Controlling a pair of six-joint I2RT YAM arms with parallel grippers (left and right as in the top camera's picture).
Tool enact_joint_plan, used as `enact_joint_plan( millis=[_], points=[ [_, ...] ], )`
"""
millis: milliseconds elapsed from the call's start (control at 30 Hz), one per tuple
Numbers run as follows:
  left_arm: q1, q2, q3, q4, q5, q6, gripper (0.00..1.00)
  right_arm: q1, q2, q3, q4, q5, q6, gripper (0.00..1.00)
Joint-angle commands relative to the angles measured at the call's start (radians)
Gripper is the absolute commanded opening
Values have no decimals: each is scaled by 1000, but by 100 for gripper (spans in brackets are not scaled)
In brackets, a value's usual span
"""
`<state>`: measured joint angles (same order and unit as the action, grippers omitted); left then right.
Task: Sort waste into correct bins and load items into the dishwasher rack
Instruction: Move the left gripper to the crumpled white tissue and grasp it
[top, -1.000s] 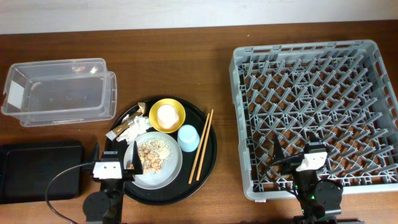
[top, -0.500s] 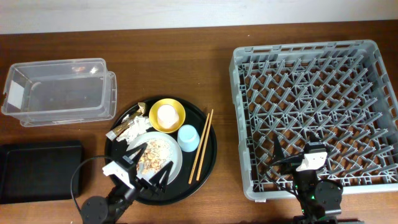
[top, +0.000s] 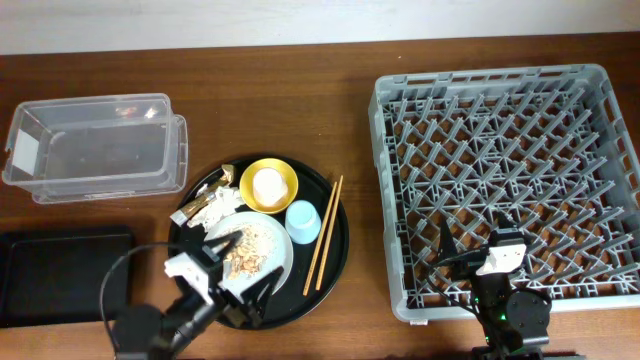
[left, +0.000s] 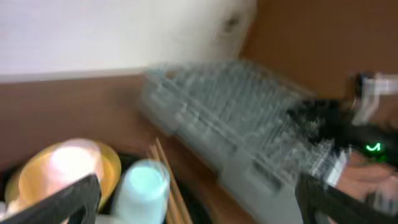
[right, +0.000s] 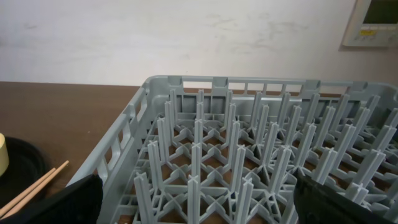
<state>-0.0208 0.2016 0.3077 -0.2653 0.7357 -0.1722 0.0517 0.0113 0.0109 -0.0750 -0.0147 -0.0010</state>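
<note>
1. Well to the left of the left end effector (top: 243, 272), the clear box (top: 95, 148) and the flat black tray (top: 60, 275) sit on the counter (top: 300, 90). No waste shows in either, so sorting looks not yet begun.
2. The left end effector sits over the near edge of the pale plate (top: 282, 250), its fingers spread wide and holding nothing. Its wrist view is blurred but shows the same wide gap.
3. Right at its fingers, the food scraps (top: 250, 245) lie on the plate. The crumpled napkin and wrappers (top: 208, 206) lie ahead and slightly left, on the round black tray (top: 335, 250).
4. Further ahead, the yellow bowl (top: 289, 180) holds the cream-pink cup (top: 267, 186). The light blue cup (top: 303, 222) stands ahead and to the right, just beside the plate.
5. The chopsticks (top: 323, 236) lie to its right along the round tray's right side, between the two end effectors.
6. The dishwasher rack (top: 510, 150) stretches ahead of the right end effector (right: 196, 190). No dish stands among its pegs, so all five items are left to load.
7. The right end effector rests at the rack's near edge, fingers spread apart and gripping nothing.
8. Judged from this, the task is at its very start, with every piece of waste and every dish on the round tray.
</note>
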Motion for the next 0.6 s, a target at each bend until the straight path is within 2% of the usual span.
enact_joint_plan(
  millis=[0, 67, 133, 267, 433, 500, 533, 567],
  points=[
    [-3, 219, 307, -220, -349, 244, 99, -6, -2, -5, -5, 12, -2, 99],
    [-3, 335, 445, -347, -497, 245, 99, -6, -2, -5, -5, 12, -2, 98],
    [-3, 487, 614, -498, -569, 245, 99, -6, -2, -5, -5, 12, -2, 98],
    [-3, 635, 739, -569, -546, 245, 99, -6, -2, -5, -5, 12, -2, 98],
    [-3, 741, 744, -562, -380, 245, 100, -6, -2, -5, -5, 12, -2, 98],
    [-3, 781, 744, -557, -422, 245, 99, -6, -2, -5, -5, 12, -2, 99],
    [-3, 807, 744, -556, -481, 245, 94, -6, -2, -5, -5, 12, -2, 98],
    [-3, 833, 744, -556, -533, 242, 80, -6, -2, -5, -5, 12, -2, 98]
  ],
)
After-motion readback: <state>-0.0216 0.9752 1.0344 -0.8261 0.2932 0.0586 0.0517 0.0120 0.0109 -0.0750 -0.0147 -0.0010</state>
